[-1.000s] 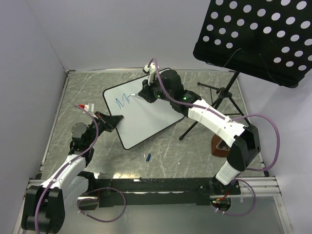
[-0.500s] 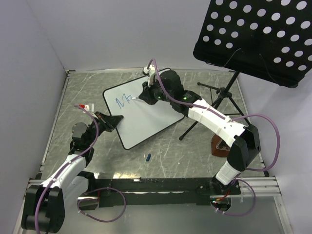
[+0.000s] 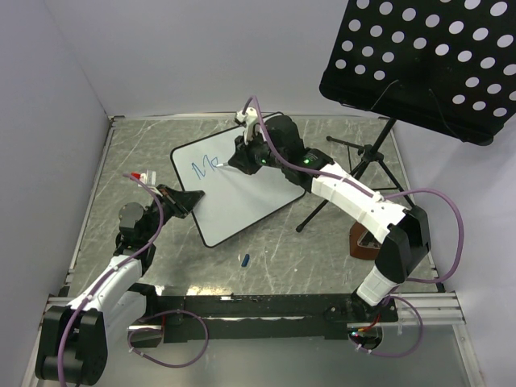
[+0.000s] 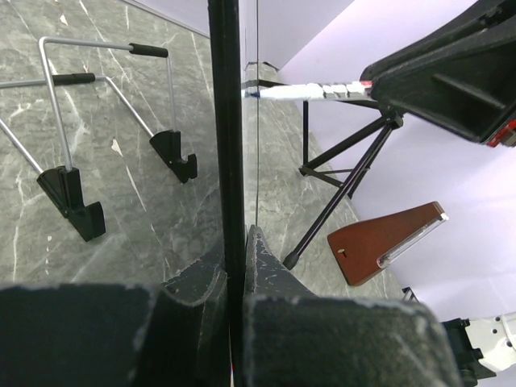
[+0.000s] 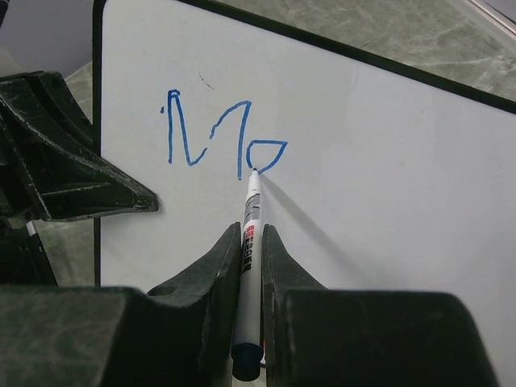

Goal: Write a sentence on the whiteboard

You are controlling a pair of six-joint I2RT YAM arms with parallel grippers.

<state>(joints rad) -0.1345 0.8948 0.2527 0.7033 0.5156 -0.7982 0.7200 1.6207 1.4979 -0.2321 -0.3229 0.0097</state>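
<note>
Left gripper (image 3: 185, 201): clenched on the left rim of the whiteboard (image 3: 250, 197). In the left wrist view its fingers (image 4: 193, 282) sit on either side of the thin black rim (image 4: 226, 121), which is seen edge-on.
Whiteboard position: on the grey marbled table (image 3: 145, 145), left of centre and turned at an angle. Its far corner points toward the back wall.
Support: a wire stand (image 4: 72, 121) with black feet rests on the table on one side of the board's edge. Whether it bears the board cannot be told.
The sentence (image 3: 203, 167): only a start is present, in blue and near the board's upper left corner. The right wrist view reads it as "Mo" (image 5: 218, 137), the "o" pointed at its right side.
Marker (image 5: 250, 234): white barrel with a dark blue end, its tip touching the board at the left side of the "o".
Right gripper (image 3: 242, 157): closed around the marker, both fingers (image 5: 210, 282) pressing its barrel. It is held over the board's upper half.
Blue cap (image 3: 245, 260): lying on the table near the board's near corner, apart from it.
Tripod stand (image 3: 355, 173): black, standing just right of the board.
Metronome (image 3: 367, 242): brown, on the table behind the right arm.
Perforated panel (image 3: 419, 56): black, raised at upper right.
</note>
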